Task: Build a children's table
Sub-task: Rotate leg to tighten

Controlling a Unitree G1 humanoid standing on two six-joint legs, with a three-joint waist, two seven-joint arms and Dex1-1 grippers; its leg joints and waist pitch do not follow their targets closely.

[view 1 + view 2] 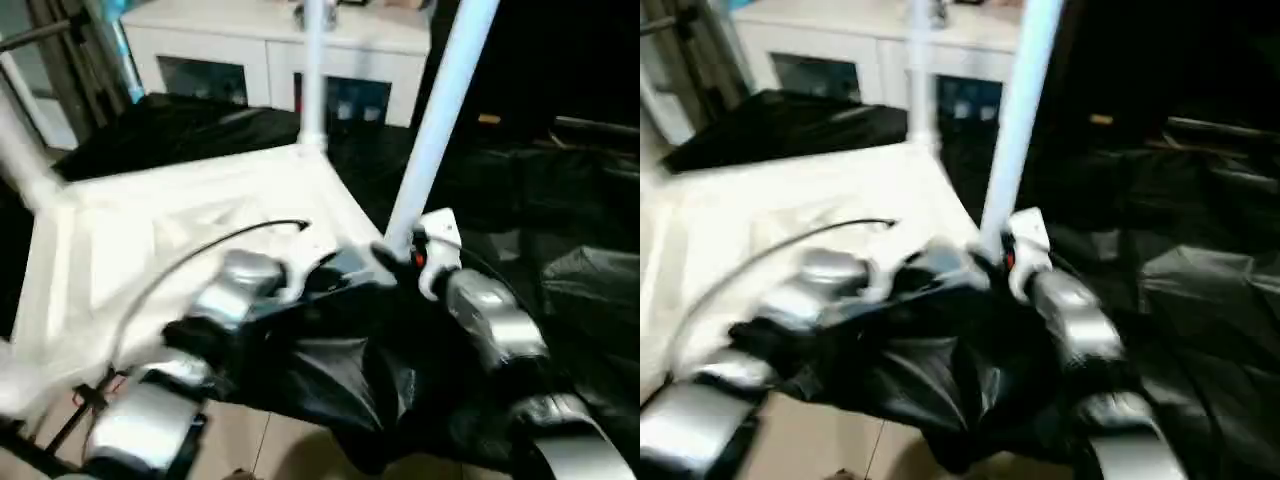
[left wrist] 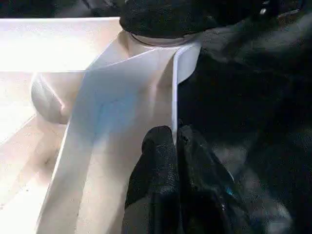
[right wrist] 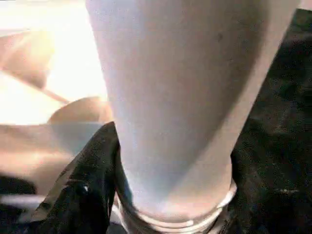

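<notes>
Jaws first: left gripper (image 2: 173,146) is pinched shut on the thin side wall of the white plastic rectangular tabletop (image 1: 150,240), which lies underside-up with its ribs showing. Right gripper (image 3: 170,195) stands fairly wide around the base of a long white tapered tube leg (image 1: 440,110) — black fingers (image 3: 83,190) on either side, against the tube, so it looks like a grip on the leg rather than empty open jaws.

Key relation — the leg's long axis runs up and away from the right gripper, tilted a bit off vertical, its foot sitting at the rounded corner socket (image 2: 156,41) just beyond the left gripper's pinch. Right arm is the one on the leg; left only steadies the top. Next move probably needs the leg straightened and pressed down into the socket.

Another leg (image 1: 313,70) already stands upright at the far corner. Tabletop rests on crumpled black sheeting (image 1: 560,280); white cabinet with glass doors (image 1: 260,60) behind, pale floor (image 1: 240,440) below.
</notes>
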